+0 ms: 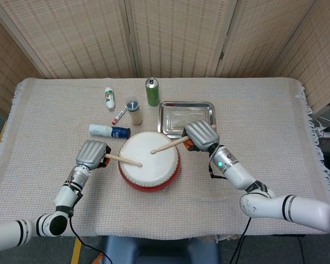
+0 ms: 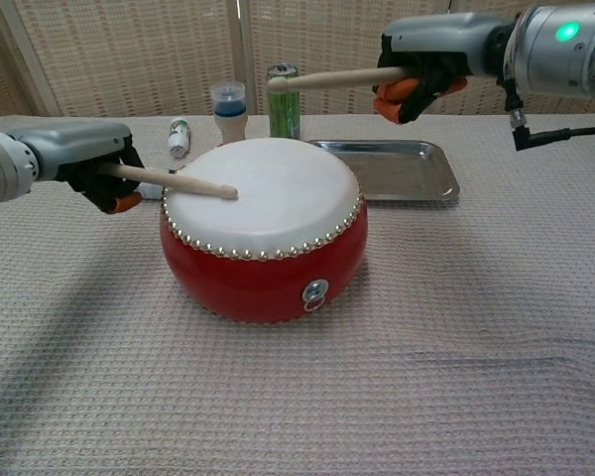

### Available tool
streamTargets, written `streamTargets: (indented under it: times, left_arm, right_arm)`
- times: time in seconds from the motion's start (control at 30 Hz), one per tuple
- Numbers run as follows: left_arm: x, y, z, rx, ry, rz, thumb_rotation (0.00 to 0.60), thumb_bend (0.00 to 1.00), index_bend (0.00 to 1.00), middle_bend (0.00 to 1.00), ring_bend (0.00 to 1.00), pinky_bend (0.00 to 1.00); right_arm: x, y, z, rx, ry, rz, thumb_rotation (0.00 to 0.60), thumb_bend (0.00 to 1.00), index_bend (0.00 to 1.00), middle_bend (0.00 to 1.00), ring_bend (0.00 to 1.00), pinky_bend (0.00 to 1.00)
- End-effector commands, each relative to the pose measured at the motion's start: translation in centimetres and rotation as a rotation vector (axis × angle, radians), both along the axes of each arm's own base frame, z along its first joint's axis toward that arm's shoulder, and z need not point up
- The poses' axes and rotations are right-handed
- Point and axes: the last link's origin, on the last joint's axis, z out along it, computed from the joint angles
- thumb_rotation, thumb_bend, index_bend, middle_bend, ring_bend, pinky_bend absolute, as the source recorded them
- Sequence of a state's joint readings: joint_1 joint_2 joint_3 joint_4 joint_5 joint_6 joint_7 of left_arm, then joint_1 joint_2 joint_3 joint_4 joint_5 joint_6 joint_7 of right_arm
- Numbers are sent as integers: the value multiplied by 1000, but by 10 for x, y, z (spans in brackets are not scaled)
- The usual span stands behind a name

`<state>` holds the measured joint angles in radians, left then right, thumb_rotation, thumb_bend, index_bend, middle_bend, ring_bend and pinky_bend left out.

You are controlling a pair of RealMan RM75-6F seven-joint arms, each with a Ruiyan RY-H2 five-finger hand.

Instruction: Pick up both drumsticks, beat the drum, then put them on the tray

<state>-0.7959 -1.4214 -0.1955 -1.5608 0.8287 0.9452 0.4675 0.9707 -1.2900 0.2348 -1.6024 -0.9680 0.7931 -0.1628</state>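
The red drum (image 1: 149, 162) (image 2: 264, 240) with its white skin stands mid-table. My left hand (image 1: 92, 153) (image 2: 97, 159) grips a wooden drumstick (image 1: 122, 159) (image 2: 174, 180) whose tip touches the skin's left part. My right hand (image 1: 200, 136) (image 2: 428, 58) grips the other drumstick (image 1: 169, 145) (image 2: 327, 78), raised well above the drum, tip pointing left. The steel tray (image 1: 186, 117) (image 2: 389, 169) lies empty behind the drum, on its right.
A green can (image 1: 152, 91) (image 2: 284, 101), a small blue-capped jar (image 1: 134, 112) (image 2: 228, 112), a white tube (image 1: 109, 98) (image 2: 178, 137), a marker (image 1: 119, 115) and a lying blue-white bottle (image 1: 109, 131) sit behind and left of the drum.
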Motion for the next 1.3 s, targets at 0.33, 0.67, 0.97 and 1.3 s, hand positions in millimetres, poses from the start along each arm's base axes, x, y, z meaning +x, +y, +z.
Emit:
streamTargets:
  times: [0.33,0.67,0.97,1.3]
  left_arm:
    - [18,-6,46,-33,-343,30,600,677,989,1000,1000,1000]
    - [5,-1,21,115,53,-126,600,675,988,1000,1000,1000]
    - [7,-6,0,-68,-257,138,600,675,988,1000,1000,1000]
    - [9,0,43,62,-257,31,600,675,985,1000,1000,1000]
  right_arm:
    - [-39,-3,-28,49,213,-5,600,648,1000,1000,1000,1000]
    - [-44,-6,-45,8,285,-19,600,648,1000,1000,1000,1000]
    - [-7,3,3,11,-104,-27,600,649,1000,1000,1000,1000]
    - [-30,-1,-27,52,130,9,600,648,1000,1000,1000,1000]
